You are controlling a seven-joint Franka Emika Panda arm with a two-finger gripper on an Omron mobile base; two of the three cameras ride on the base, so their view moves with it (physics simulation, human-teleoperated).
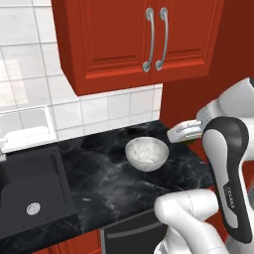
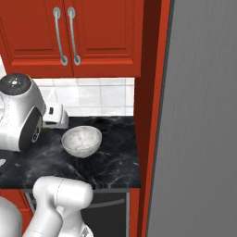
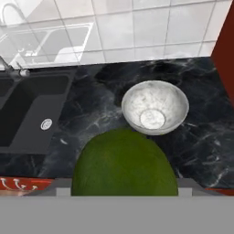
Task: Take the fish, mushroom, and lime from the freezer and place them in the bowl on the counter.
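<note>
Left base view: black marble tabletop (image 1: 109, 178) w/ thin white veins, black sink (image 1: 30, 193) set in at its left end, drain at the bottom. White tile wall behind, red cabinets (image 1: 144, 39) above w/ two grey bar handles. Speckled white bowl (image 1: 146, 154) stands upright near the tabletop's right end, nothing in it. The hand (image 1: 184, 133) hangs just right of the bowl, above the tabletop's right edge; a sliver of green shows under it.

Right base view: same bowl (image 2: 81, 141) sits mid-depth on the tabletop (image 2: 111, 162), nearer its right edge. Grey brushed-metal freezer (image 2: 199, 129) fills the right side, door open, a red panel between it and the tabletop. Hand (image 2: 54, 118) is left of the bowl, well short of the back wall.

Hand view: the lime (image 3: 124, 164) sits big and dark green right in front of the camera, hand clamped around it w/ jaws spread wide. Beyond it the bowl (image 3: 155, 107), bare inside; lime is short of the rim, not over it. Sink (image 3: 32, 109) and faucet (image 3: 13, 68) to the left, tiles past the tabletop's back edge.
</note>
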